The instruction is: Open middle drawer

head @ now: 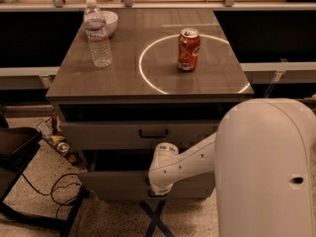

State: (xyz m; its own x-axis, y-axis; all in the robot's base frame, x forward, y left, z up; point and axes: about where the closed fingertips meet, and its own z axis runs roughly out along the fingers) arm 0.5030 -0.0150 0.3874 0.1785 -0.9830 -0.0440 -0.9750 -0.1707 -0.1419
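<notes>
- Two drawer fronts stand forward of the wood-topped cabinet [123, 80]. The top drawer [108, 132] is out a little, with a dark slot above its front. The middle drawer [113, 184] below it sits further toward the near side, with a dark strip of opening along its upper edge.
- One gripper [158, 188] is at the centre of the middle drawer's front, low and near. The white wrist above it covers it, so I cannot tell how wide it is set or whether it has hold of anything.
- The arm [195, 156] reaches in from the right, crossing the right part of both fronts. The robot's white body [266, 174] fills the near right corner and hides the cabinet's right side.
- The left side is tight: a dark chair or stand [12, 154] is cut off by the left edge, with loose cable [54, 191] on the floor beside it. Small clutter [57, 139] is tucked against the cabinet's left side — too dim to name.
- The near floor in front of the drawers is speckled, with a blue tape cross [155, 218] just under the middle drawer's lower edge.
- On the top, a water bottle [97, 33] stands upright near the far left edge, with a white bowl [109, 19] behind it; I cannot tell whether they touch.
- A red can [188, 49] stands upright inside a white ring [143, 75], whose right arc runs toward the right edge.
- The middle drawer's handle is mostly hidden.
</notes>
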